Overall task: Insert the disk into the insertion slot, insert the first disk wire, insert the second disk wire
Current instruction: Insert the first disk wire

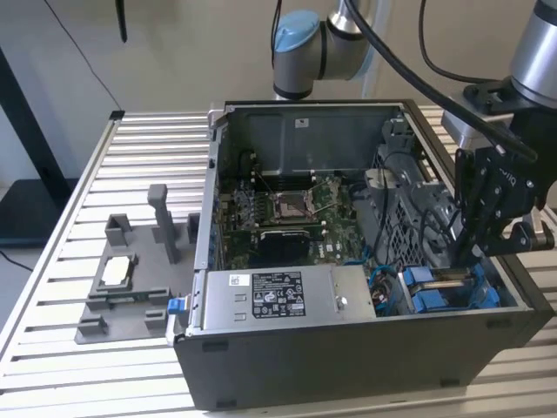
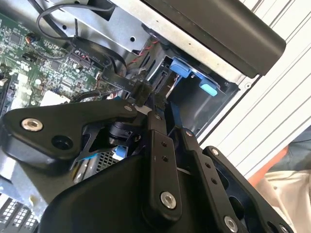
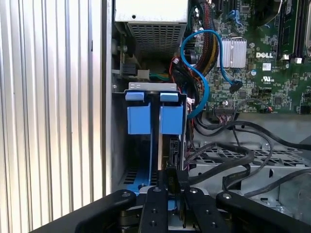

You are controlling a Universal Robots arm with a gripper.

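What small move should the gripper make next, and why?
Probably a slight push of the plug toward the slot: the gripper seems shut on this black wire plug, and blue carriers already sit in the slot.

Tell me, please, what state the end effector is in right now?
End effector: closed, apparently gripping a black cable plug.

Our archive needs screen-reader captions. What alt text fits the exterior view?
The gripper reaches into an open computer case, at the blue-railed insertion slot on the exterior view's right. A grey fixture sits on the slatted table.
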